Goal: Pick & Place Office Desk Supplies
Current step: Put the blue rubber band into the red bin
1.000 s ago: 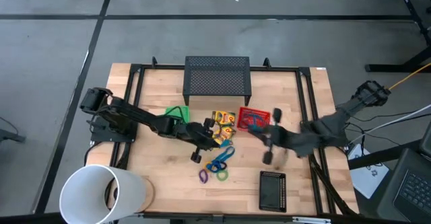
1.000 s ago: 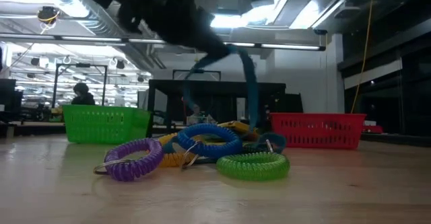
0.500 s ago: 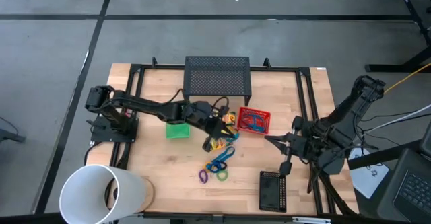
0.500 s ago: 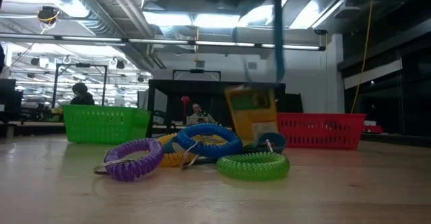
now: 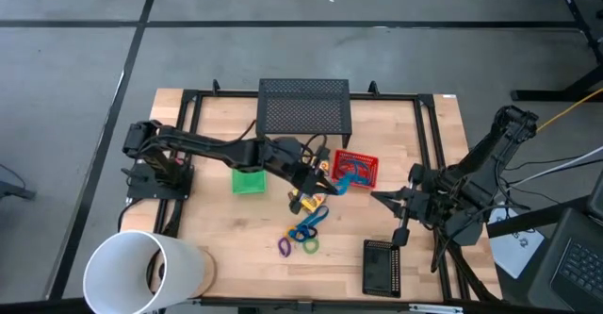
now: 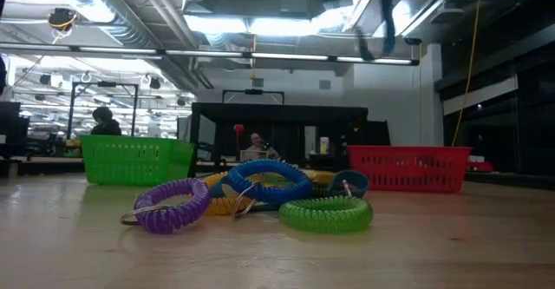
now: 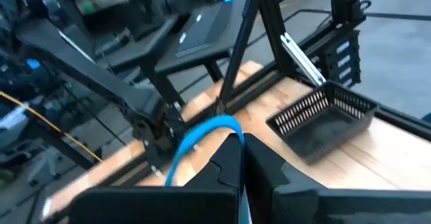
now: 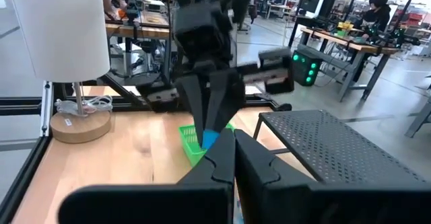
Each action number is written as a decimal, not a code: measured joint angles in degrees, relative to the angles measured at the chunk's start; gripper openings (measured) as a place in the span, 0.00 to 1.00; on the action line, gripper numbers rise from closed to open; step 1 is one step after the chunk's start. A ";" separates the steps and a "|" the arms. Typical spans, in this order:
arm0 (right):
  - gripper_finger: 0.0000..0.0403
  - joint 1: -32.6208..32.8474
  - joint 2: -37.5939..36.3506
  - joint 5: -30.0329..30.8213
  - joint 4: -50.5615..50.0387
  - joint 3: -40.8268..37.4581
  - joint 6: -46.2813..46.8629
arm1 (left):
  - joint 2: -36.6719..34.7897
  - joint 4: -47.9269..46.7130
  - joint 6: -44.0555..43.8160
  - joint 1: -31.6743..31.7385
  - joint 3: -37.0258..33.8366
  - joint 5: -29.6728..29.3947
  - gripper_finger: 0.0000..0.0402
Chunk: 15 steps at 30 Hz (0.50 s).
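Observation:
My left gripper hangs above the table's middle, shut on the blue cord bundle; the cord's strand also shows high up in the low view. Under the gripper lies a yellow crayon box. Purple, blue, green and yellow rubber-band rings lie in a cluster on the table near the front. My right gripper is shut and holds nothing, raised at the right side of the table. My left gripper pinches the blue cord between its two fingertips; a loop of it arcs out right at the tips. The fingers reach in roughly level from the table's left. The cord is lifted, with a strand trailing toward the red tray.
A green mesh tray sits left of centre, a red one right of centre with blue things in it. A black mesh stand is at the far edge, a small black tray front right, a big white cylinder front left.
My left gripper has risen from beside the rings and gone toward the far right, toward the red tray, rolling a little and lifting the blue cord high above the table. My right gripper has drawn back toward the right edge, then kept still.

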 joint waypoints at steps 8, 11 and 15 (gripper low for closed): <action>0.00 0.00 0.00 0.01 0.00 0.00 0.51 | 1.72 -1.52 0.21 4.84 0.93 3.53 0.01; 0.00 0.00 0.00 0.00 0.01 0.00 0.50 | 4.62 0.74 -0.63 6.85 0.94 6.13 0.01; 0.00 0.00 0.00 0.00 -0.05 0.00 0.53 | 9.54 5.77 -0.94 9.04 0.89 7.03 0.01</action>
